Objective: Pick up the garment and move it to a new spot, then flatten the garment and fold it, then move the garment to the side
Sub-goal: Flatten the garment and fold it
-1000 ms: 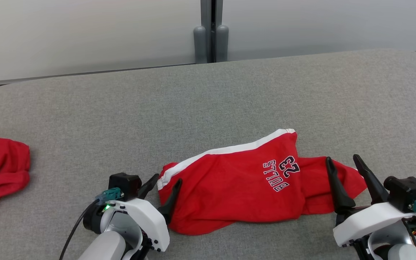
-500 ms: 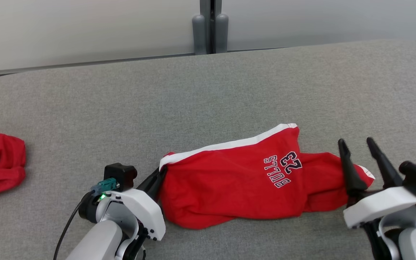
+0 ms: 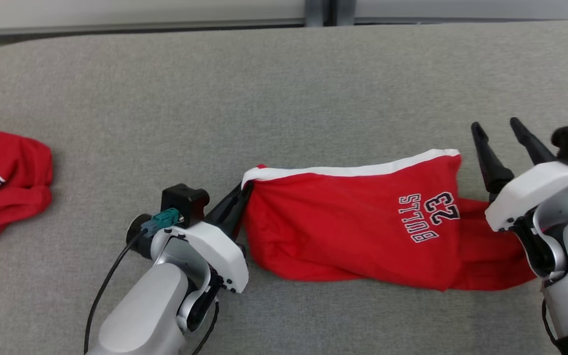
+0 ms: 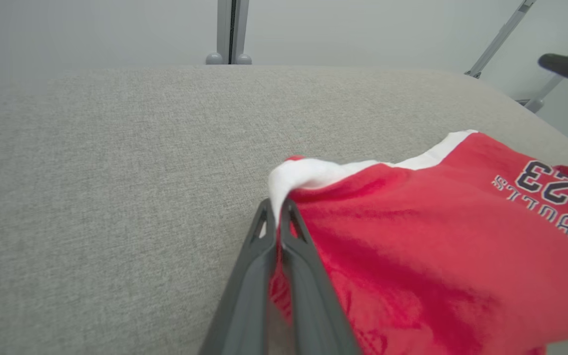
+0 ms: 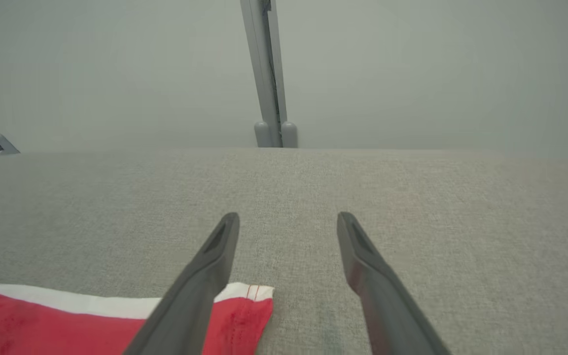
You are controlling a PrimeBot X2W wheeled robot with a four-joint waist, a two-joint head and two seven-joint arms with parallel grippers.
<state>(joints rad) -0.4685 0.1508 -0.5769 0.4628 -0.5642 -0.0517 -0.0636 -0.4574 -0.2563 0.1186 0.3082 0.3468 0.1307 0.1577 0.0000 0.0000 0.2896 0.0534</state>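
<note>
The garment (image 3: 353,227), red with a white trim band and black "BULLS 23" lettering, lies rumpled and stretched sideways on the grey table (image 3: 264,88). My left gripper (image 3: 244,190) is shut on its left white-trimmed corner. In the left wrist view the closed fingers pinch the white edge (image 4: 277,207) of the garment (image 4: 437,256). My right gripper (image 3: 495,125) stands open at the garment's right end, fingertips over bare table beyond the trim. In the right wrist view my right gripper (image 5: 288,217) has nothing between its fingers, and the garment's corner (image 5: 67,320) lies under the left finger.
A red-and-white cloth lump (image 3: 13,167) lies at the table's far left edge. A grey post (image 3: 321,6) and pale wall panels stand behind the table's back edge. Bare grey table stretches behind the garment.
My left gripper has shut on the garment's left corner. The garment is about as wide as before. My right gripper, still open, has moved forward past the red cloth. The camera has also shifted.
</note>
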